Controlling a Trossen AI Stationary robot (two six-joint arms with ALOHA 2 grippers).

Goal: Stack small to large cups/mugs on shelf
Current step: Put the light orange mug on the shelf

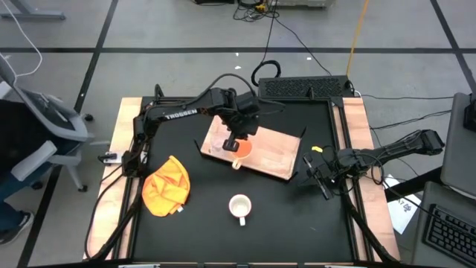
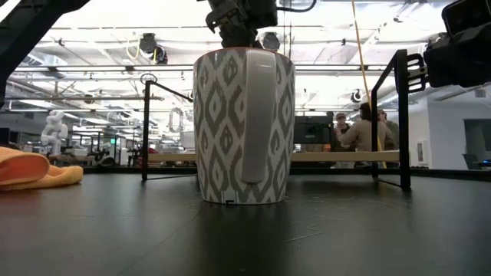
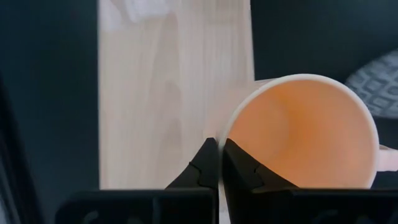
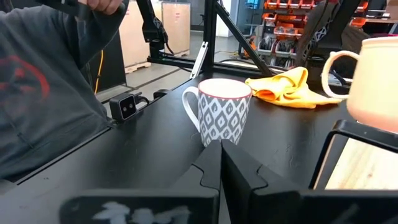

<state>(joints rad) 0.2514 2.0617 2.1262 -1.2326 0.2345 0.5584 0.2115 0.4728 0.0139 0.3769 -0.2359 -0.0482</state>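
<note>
The yellow-orange mug [image 1: 244, 148] stands mouth up on the light-wood shelf [image 1: 271, 152]; the left wrist view looks into its orange inside [image 3: 305, 130]. My left gripper [image 3: 217, 146] is shut and slants down from above, its tips at the mug's rim, on the side away from the handle [image 3: 388, 158]. The white patterned mug [image 1: 239, 207] stands upright on the black table, nearer the front edge. My right gripper [image 4: 221, 149] is shut and level at the table's right side [image 1: 318, 175], pointing at the white mug [image 4: 224, 112]. My left gripper's shut fingers lie against the yellow-orange mug's rim [image 3: 227, 132], opposite the handle, coming from above at a slant. One fingertip [image 3: 239, 163] overlaps the mouth in the wrist view. I cannot tell whether they touch the rim or have its wall between them.
An orange-yellow cloth [image 1: 167, 186] lies crumpled at the table's left front. Black brackets stand at the shelf's ends [image 1: 299, 173]. A keyboard [image 1: 305, 88] lies at the far edge. A person in grey [image 4: 43, 93] is close at the table's front; more people [image 2: 360, 130] stand farther off.
</note>
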